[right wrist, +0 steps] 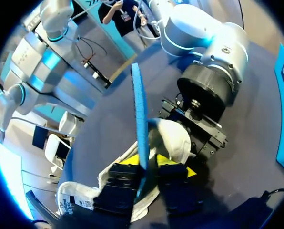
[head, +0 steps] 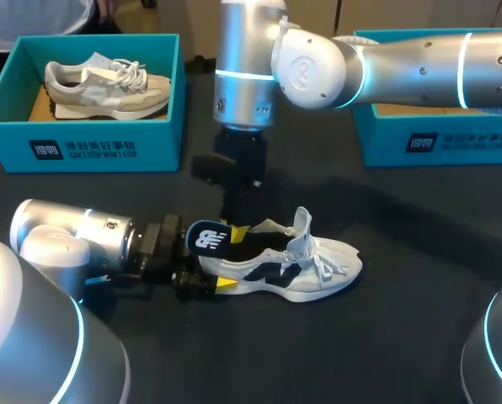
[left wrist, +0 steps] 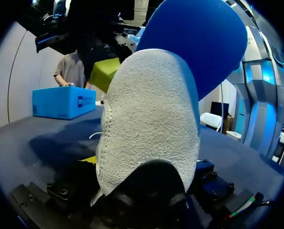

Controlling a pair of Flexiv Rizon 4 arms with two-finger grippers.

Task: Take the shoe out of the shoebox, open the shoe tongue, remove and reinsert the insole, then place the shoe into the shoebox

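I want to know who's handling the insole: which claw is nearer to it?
Right. The right claw is letting go of the insole from above; the left claw holds the shoe by its heel, beside it.

Left gripper (head: 207, 271) lies level, clamped; right gripper (right wrist: 147, 164) points down, slightly open and opening.

A dark, matte bench (head: 419, 337) is seen stretched out beneath and well beyond the left end effector (head: 207, 268), its surface is softly lit, and a broad, faint shadow is cast on it ahead of that end effector.
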